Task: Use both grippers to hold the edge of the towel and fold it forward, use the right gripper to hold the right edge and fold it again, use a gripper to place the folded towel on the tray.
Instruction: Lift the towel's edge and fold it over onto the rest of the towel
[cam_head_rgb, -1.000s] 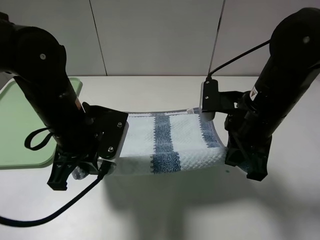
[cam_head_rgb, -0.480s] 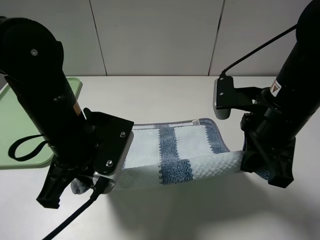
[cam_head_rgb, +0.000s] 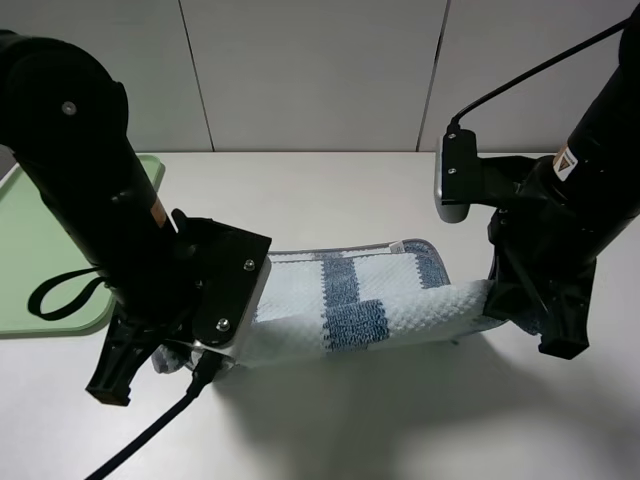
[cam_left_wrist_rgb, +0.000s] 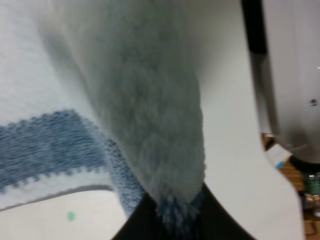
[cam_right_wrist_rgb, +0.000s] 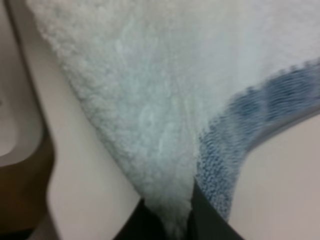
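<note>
Pale-green plastic: tray (cam_head_rgb: 40, 250), far left on the white table (cam_head_rgb: 330, 190). It was low-rimmed, partly hidden behind the left arm and well apart from the towel.

Left claw (cam_left_wrist_rgb: 175, 226): black, jaws pinched tight on the towel's near left corner. In the wrist view a tuft of blue-grey pile stood between the jaw tips. From the high camera the tips were hidden under the wrist housing.

Towel (cam_head_rgb: 410, 310): terry, with blue-grey and pale stripes, in the middle of the table between the two arms.
- The near edge was held up off the table and strung between the claws, sagging a little in the middle.
- The far part lay flat, its grey hem (cam_head_rgb: 330, 252) toward the wall.
- The lifted part curled over the flat part, most at the right end.
- Judged to be the first fold, partway done; no second fold made, and not on the tray.

Handling, judged:
- Light, soft and limp, so it would drape wherever unsupported.
- The pile gives fair friction, so it is unlikely to slip from a tight pinch.
- Not fragile.
- Best held at the hem corners with both ends level, so the edge lands straight; a one-sided pull would skew the stripes.

Right claw (cam_right_wrist_rgb: 170, 220): black, jaws closed on the near right corner. In the wrist view, pale pile and a strip of blue-grey border were gathered into the tips.
</note>
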